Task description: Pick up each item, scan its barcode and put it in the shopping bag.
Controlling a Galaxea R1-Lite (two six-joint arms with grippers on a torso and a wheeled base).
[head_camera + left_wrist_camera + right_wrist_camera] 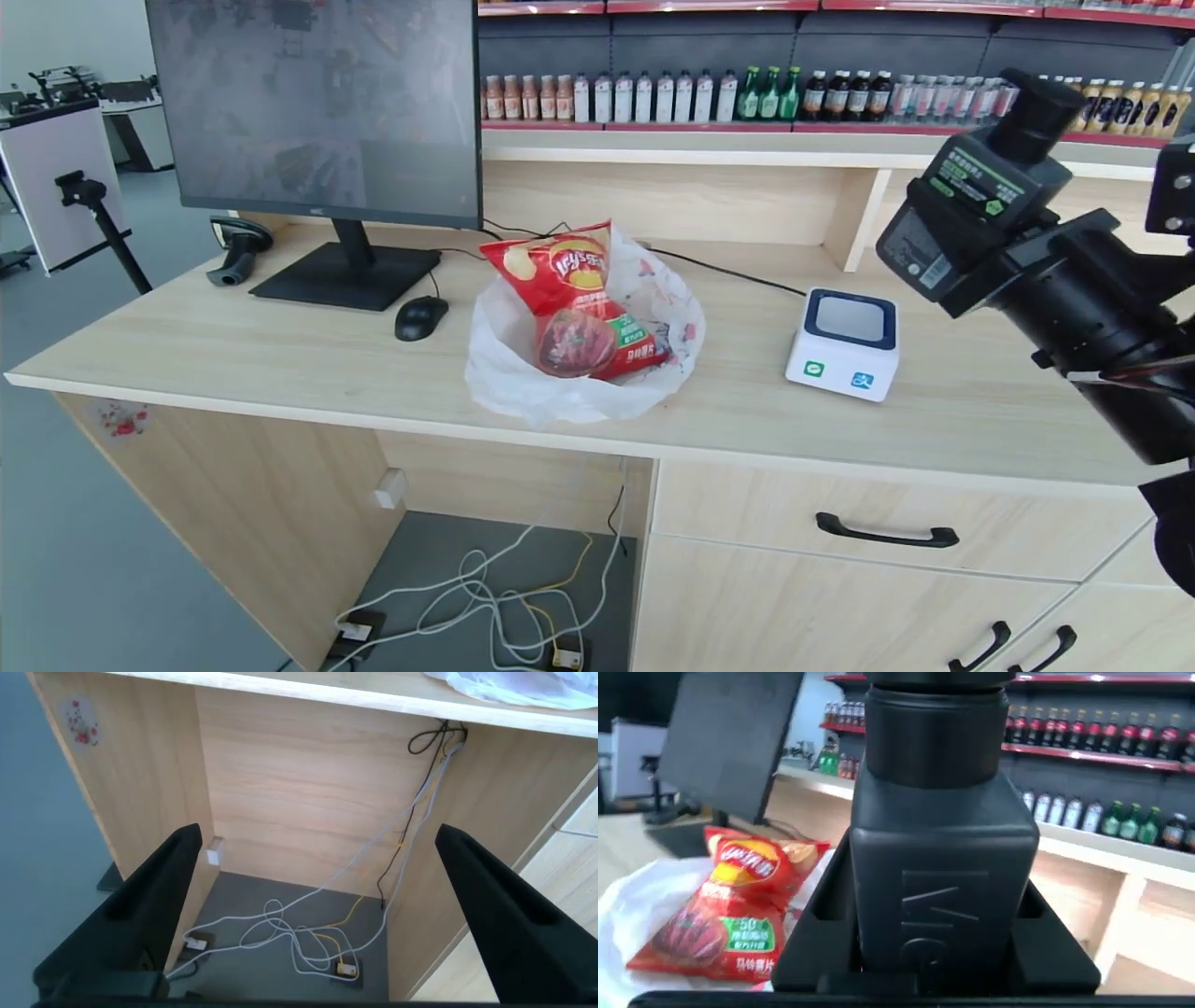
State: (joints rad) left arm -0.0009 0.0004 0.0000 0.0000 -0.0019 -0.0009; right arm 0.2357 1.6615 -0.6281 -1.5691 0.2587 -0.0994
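My right gripper (985, 266) is shut on a black bottle (980, 187) with a round black cap and green labels, held tilted in the air above and to the right of the white scanner box (845, 343). The same bottle (943, 849) stands between the fingers (808, 943) in the right wrist view. A white shopping bag (579, 392) sits mid-counter with a red chip bag (560, 266) inside. Below counter height, my left gripper (318, 924) is open and holds nothing.
A monitor (317, 103), a mouse (420, 317) and a hand-held scanner on a stand (238, 247) sit on the counter's left. Shelves of bottles (747, 93) line the back. Cables (308, 924) lie in the kneehole; drawers (887, 537) are on the right.
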